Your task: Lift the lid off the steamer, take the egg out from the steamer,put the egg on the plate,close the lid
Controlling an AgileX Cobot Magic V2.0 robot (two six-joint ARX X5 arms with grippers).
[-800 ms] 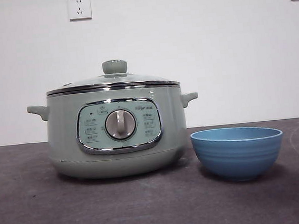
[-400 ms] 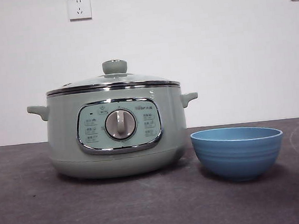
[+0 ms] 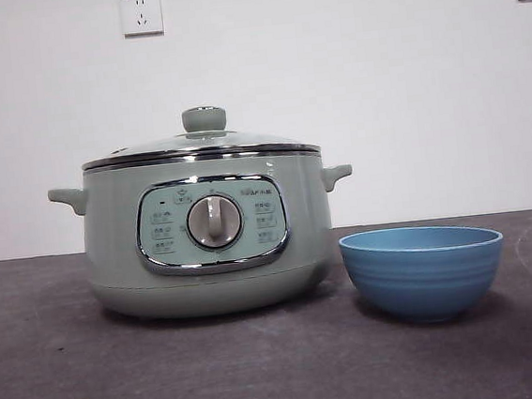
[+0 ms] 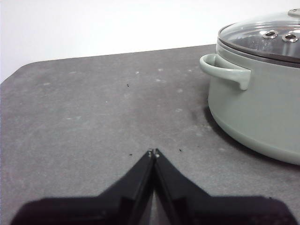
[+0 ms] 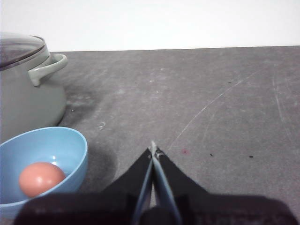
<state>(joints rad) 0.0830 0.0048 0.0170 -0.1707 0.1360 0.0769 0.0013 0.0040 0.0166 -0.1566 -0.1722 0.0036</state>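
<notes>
Your left gripper has its jaws pressed together on nothing, hovering over bare grey table with the steamer off to one side, apart from it. Your right gripper is the same — tips meeting, empty — above the table, with the plate just beside it. Look into that blue plate and you'll see the egg lying on its floor. The lid sits seated on the steamer, its green knob upright on top. From the front you see neither arm — only the steamer and the plate near its right side, not touching it.
</notes>
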